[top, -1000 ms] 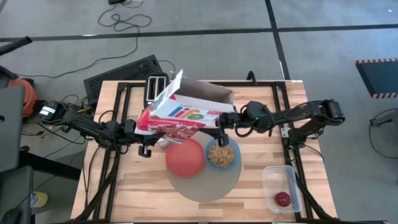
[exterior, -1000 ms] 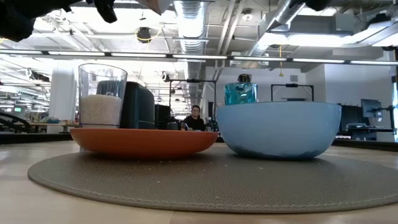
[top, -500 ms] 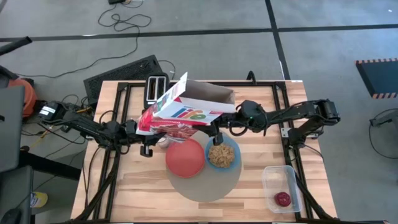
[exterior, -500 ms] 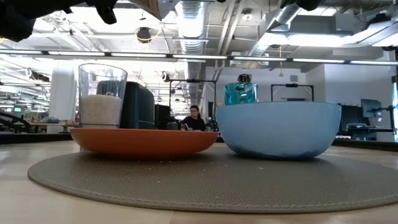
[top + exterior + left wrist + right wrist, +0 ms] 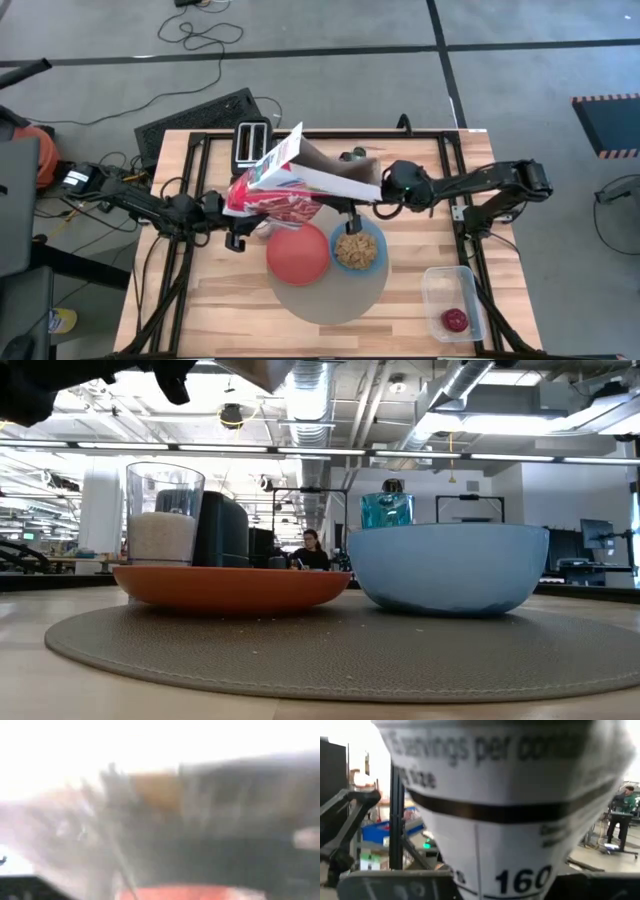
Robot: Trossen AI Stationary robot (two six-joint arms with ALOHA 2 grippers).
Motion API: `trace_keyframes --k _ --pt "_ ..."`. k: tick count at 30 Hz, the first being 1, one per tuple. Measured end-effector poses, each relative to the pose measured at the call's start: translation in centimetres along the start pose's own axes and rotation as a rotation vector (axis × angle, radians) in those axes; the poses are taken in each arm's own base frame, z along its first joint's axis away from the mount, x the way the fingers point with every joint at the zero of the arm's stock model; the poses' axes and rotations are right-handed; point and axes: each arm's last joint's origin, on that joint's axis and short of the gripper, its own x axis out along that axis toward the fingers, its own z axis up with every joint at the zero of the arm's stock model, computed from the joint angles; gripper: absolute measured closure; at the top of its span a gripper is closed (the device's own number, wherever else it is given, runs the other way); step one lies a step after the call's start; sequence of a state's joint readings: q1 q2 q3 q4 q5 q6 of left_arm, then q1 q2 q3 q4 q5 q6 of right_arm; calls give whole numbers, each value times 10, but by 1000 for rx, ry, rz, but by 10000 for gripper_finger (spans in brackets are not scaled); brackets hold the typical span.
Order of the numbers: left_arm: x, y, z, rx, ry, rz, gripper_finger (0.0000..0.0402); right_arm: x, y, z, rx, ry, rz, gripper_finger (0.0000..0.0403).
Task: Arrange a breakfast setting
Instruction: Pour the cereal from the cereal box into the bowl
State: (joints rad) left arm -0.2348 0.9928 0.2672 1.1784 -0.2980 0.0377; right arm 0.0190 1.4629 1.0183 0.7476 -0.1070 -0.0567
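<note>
My right gripper (image 5: 378,192) is shut on the red-and-white cereal box (image 5: 290,185), which hangs above the red-orange plate (image 5: 298,255) and the blue bowl (image 5: 357,250) holding cereal. Both rest on the round grey-beige mat (image 5: 330,297). My left gripper (image 5: 235,232) is at the box's left end. The teal tumbler (image 5: 352,156) stands behind the box. The small clear glass (image 5: 164,510), part-filled with something white, stands behind the plate (image 5: 230,585). The small red fruit (image 5: 454,320) lies in a clear tub. Spoon and toast are out of view. My right gripper holds the cereal box at its right end (image 5: 368,188), coming level from the table's right. The box's printed side panel (image 5: 490,795) fills the wrist view and hides the fingers. The box is lifted clear, lying lengthwise and rolled on edge, its flap sticking up.
The black toaster (image 5: 250,142) stands at the far left of the table. The clear tub (image 5: 440,285) sits at the near right corner. Black frame rails run along both sides. Bare wood lies at the near left.
The cereal box has rolled about its long axis in my right gripper. Its printed front face has turned away and it now shows nearly edge-on. The teal tumbler has come into sight behind it. The box's left end has stayed by my left gripper.
</note>
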Motion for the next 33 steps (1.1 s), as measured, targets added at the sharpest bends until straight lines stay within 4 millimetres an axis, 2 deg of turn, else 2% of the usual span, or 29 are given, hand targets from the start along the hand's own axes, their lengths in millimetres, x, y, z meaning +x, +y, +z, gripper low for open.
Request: trace_keyframes --k 4,8,16,21,27,33 --pt "-2 1 -3 -21 64 10 157 -13 1 19 -25 55 -4 306" --pt "-5 2 -8 -24 158 32 130 -34 0 41 -25 125 -62 306" --pt "-9 4 -25 -65 318 110 125 -93 -2 78 -4 309 -246 306" --pt "-10 5 -27 -71 338 130 125 -135 -1 94 61 394 -362 306" --pt "-10 5 -27 -65 335 130 125 -178 -3 116 70 356 -546 306" --pt "-10 6 -27 -61 333 149 125 -213 -6 119 25 411 -824 306"
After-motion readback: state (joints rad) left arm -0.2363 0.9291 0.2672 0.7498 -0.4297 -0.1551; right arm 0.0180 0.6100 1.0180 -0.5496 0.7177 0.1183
